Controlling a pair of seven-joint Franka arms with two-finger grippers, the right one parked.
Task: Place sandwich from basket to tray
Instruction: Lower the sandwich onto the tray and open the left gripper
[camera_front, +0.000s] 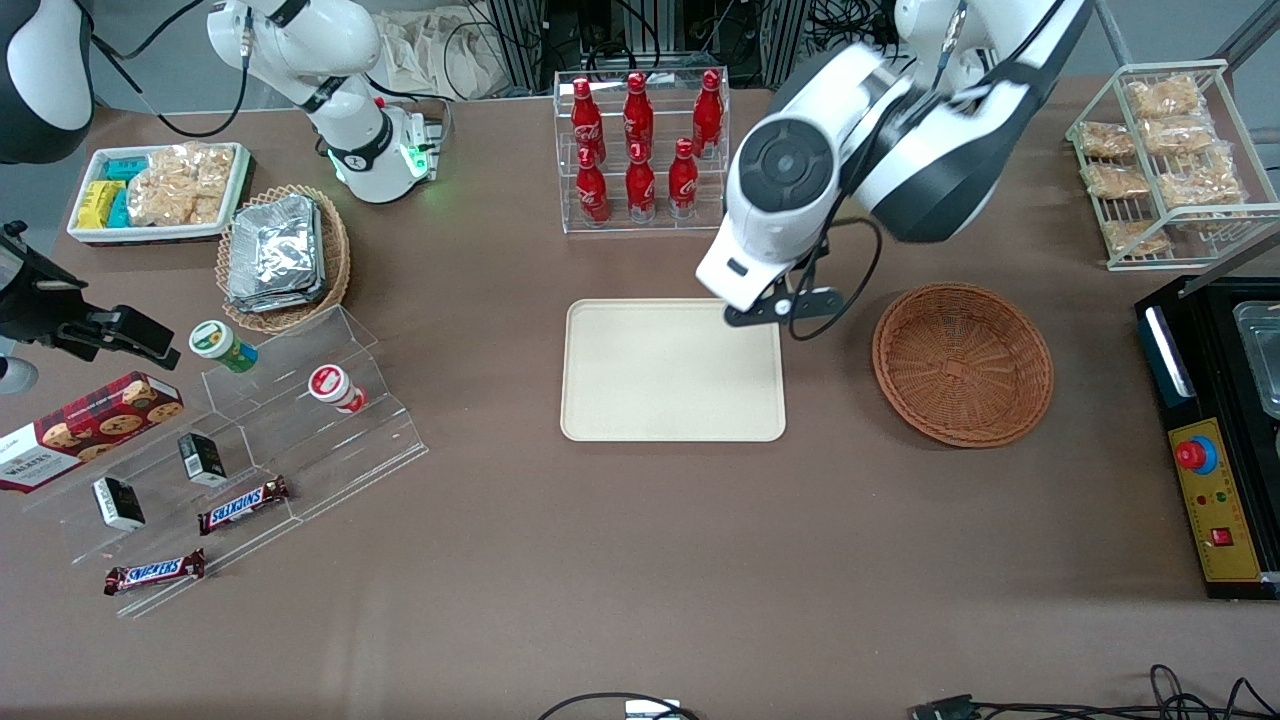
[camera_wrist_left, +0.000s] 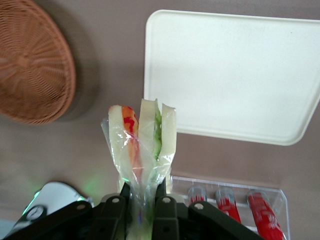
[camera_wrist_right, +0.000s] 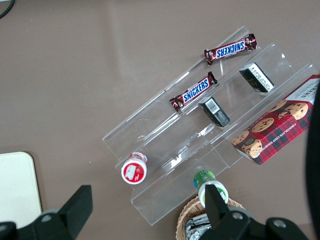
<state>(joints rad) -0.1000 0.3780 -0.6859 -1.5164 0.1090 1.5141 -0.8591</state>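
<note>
My left gripper (camera_wrist_left: 143, 187) is shut on the clear wrap of the sandwich (camera_wrist_left: 142, 135), a wedge with pale bread and green and pink-orange filling. It hangs in the air above bare table, just off the edge of the cream tray (camera_wrist_left: 235, 75) that lies nearest the bottle rack. In the front view the arm's wrist hides the sandwich and sits over the tray's (camera_front: 670, 370) corner nearest the basket. The reddish-brown wicker basket (camera_front: 962, 362) stands beside the tray toward the working arm's end. It shows nothing inside it (camera_wrist_left: 30, 65).
A clear rack of red bottles (camera_front: 640, 150) stands farther from the front camera than the tray. A wire rack of snack bags (camera_front: 1165, 160) and a black control box (camera_front: 1215, 430) sit at the working arm's end. Acrylic steps with snacks (camera_front: 250, 440) lie toward the parked arm's end.
</note>
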